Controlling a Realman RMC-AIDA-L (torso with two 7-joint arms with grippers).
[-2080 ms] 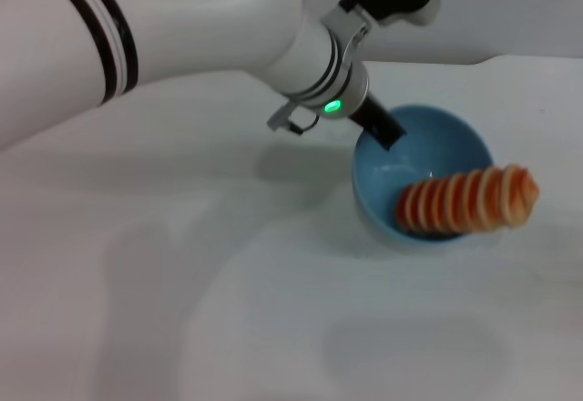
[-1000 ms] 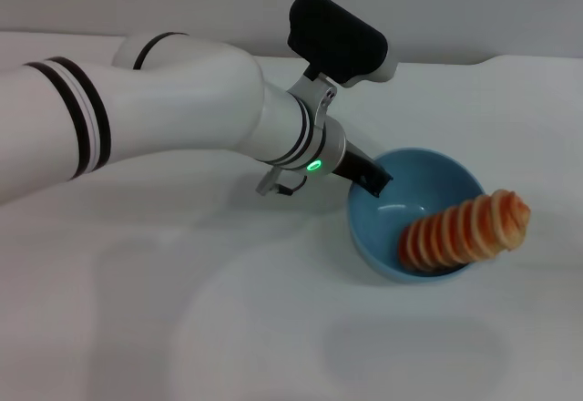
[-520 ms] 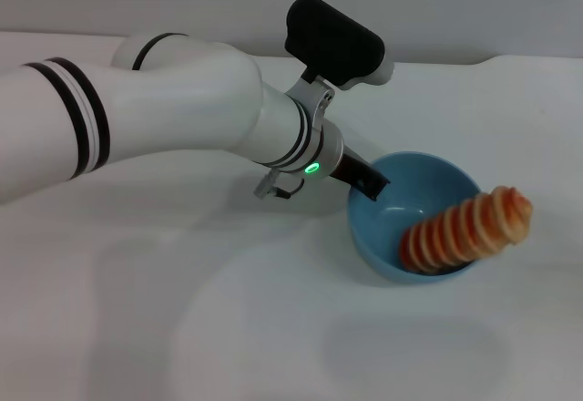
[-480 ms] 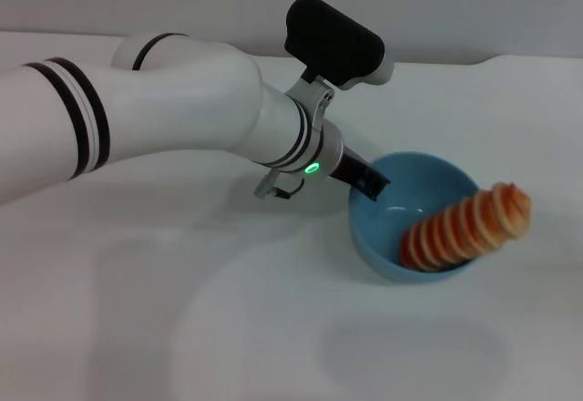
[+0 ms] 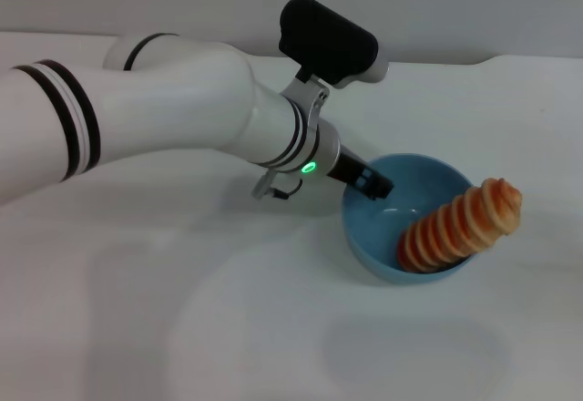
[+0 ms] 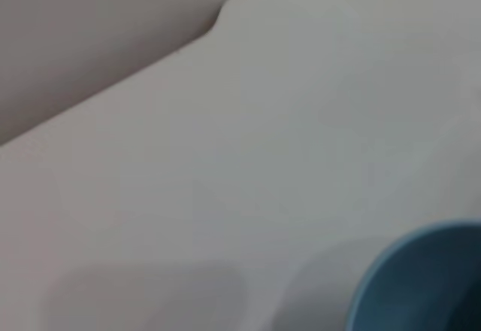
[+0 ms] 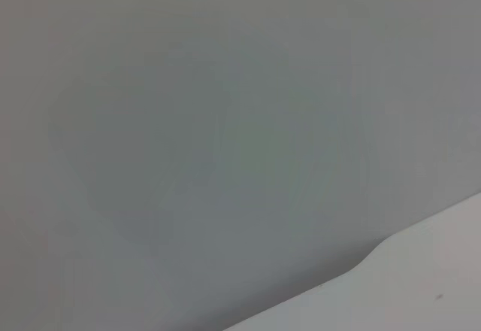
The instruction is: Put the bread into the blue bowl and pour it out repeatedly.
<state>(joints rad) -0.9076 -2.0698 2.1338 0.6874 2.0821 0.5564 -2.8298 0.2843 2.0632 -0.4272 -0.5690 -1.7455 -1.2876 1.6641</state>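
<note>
The blue bowl [image 5: 387, 228] is on the white table, right of the middle in the head view. The bread [image 5: 458, 226] leans inside it, with its lower end in the bowl and its upper end sticking out over the right rim. My left gripper [image 5: 373, 185] reaches in from the left and is opening at the bowl's far-left rim. The left wrist view shows only a part of the bowl's rim [image 6: 421, 286]. My right gripper is out of view.
The white table [image 5: 182, 310] spreads around the bowl, with its back edge against a grey wall [image 5: 474, 9]. My left arm [image 5: 182, 118] crosses the left half of the head view. The right wrist view shows only the wall and a table corner [image 7: 436, 293].
The bowl and my left gripper have shifted slightly to the left. The bread has tipped more upright in the bowl, its upper end now nearer the rim.
</note>
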